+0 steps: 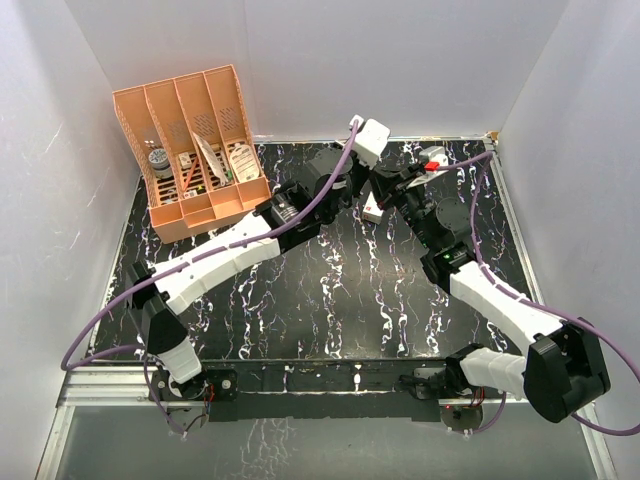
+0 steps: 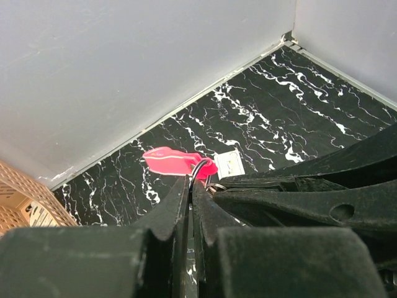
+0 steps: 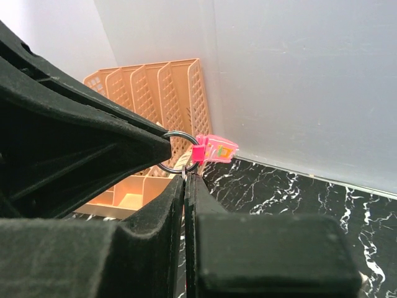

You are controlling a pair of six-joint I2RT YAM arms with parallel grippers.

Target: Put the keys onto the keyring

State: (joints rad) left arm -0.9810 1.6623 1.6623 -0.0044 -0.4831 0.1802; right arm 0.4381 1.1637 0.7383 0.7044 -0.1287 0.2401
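The keyring is a short pink strap (image 2: 172, 161) with a round metal ring (image 3: 180, 152). It hangs in the air near the back of the table, hidden by the grippers in the top view (image 1: 432, 163). My left gripper (image 2: 189, 180) is shut on the ring, and the strap sticks out past its tips. My right gripper (image 3: 185, 176) meets it from the other side. It is shut on a thin silvery key (image 3: 184, 171), whose tip touches the ring's lower edge. Most of the key is hidden between the pads.
A small white box (image 1: 372, 208) lies on the black marbled table under the two grippers. A peach slotted organizer (image 1: 195, 150) with small items stands at the back left. White walls close in the back and both sides.
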